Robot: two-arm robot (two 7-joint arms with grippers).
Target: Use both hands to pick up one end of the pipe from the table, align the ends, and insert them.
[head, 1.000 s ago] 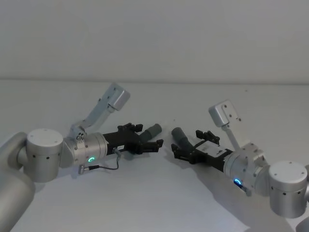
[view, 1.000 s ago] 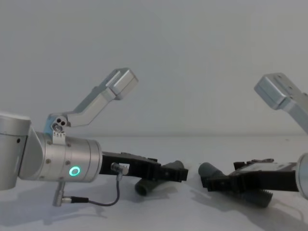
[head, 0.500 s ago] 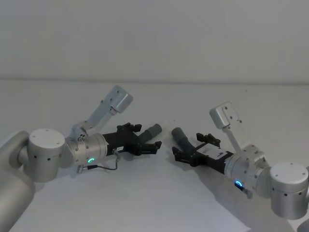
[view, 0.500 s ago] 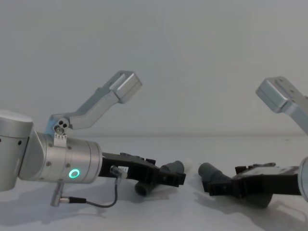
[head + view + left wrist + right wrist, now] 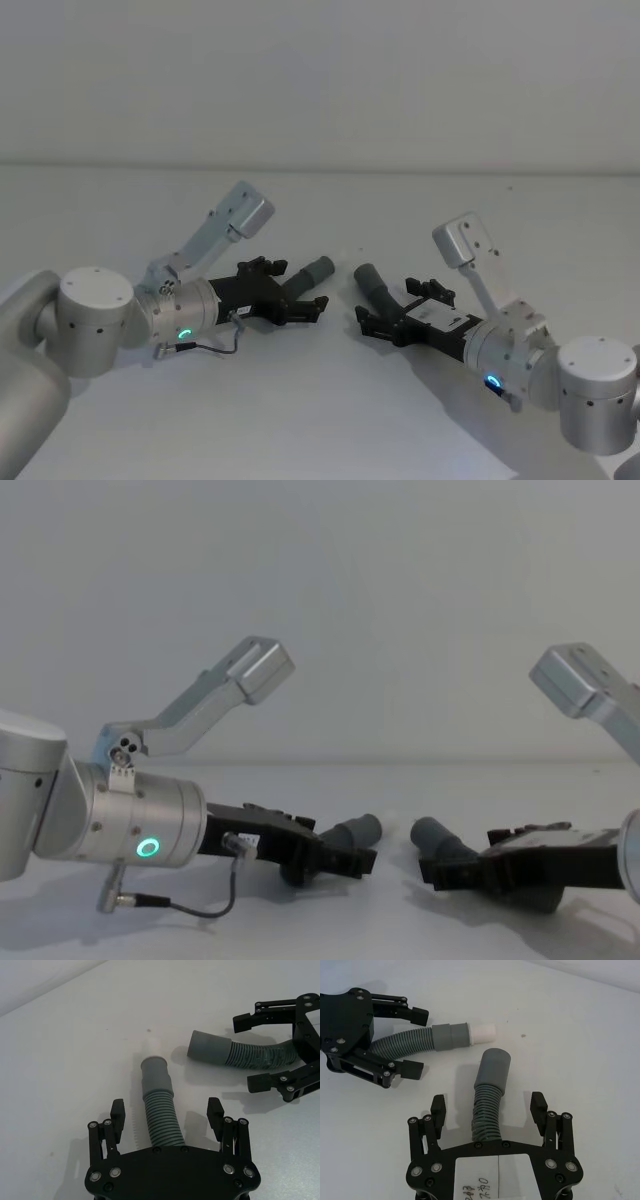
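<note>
Two wide-open grippers hold nothing: the left gripper [image 5: 297,285] straddles the left hose [image 5: 159,1105], the right gripper [image 5: 387,300] the right hose [image 5: 489,1100], fingers clear of both. Both hoses lie on the table [image 5: 320,400], cuffs facing, near but apart.

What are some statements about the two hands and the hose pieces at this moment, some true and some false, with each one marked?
1. The left hand is open, with its fingers on either side of the left hose piece. True.
2. The right hand is shut tight on the right hose piece. False: it is open, and its fingers stand apart from the hose on both sides.
3. The left hose piece ends in a white tip. True.
4. The two hose pieces are already joined. False: they lie apart, with bare table between them.
</note>
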